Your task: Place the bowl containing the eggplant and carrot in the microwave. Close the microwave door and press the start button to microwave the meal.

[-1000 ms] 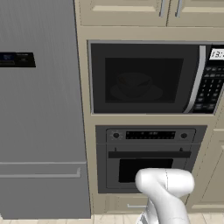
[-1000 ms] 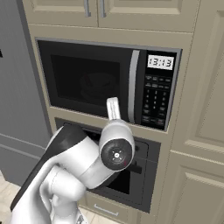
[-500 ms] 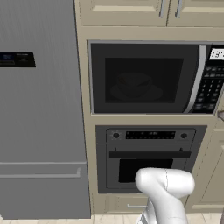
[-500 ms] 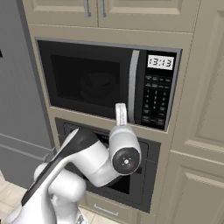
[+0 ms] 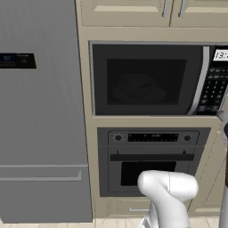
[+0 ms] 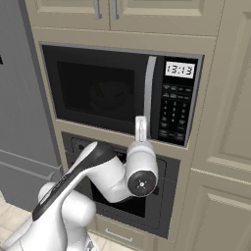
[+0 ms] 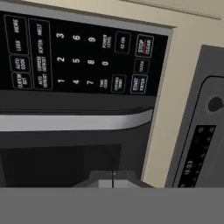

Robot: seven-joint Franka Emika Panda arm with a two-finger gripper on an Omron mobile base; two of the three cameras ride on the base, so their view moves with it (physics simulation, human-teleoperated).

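Arm risen toward keypad point(image 6: 172, 113); bowl point(image 5: 136, 84) dim behind microwave door point(image 5: 147, 80).

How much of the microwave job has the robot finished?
Done: the bowl sits inside the microwave, dimly seen through the window, and the microwave door is shut. In hand: the shut gripper points at the keypad from close by, the arm raised in front of the door handle. Left: pressing the start button, which I can pick out for sure.

the microwave point(image 5: 151, 80) sits above the oven point(image 5: 151, 160); the fridge point(image 5: 40, 111) stands left; cabinets point(image 5: 133, 9) above.
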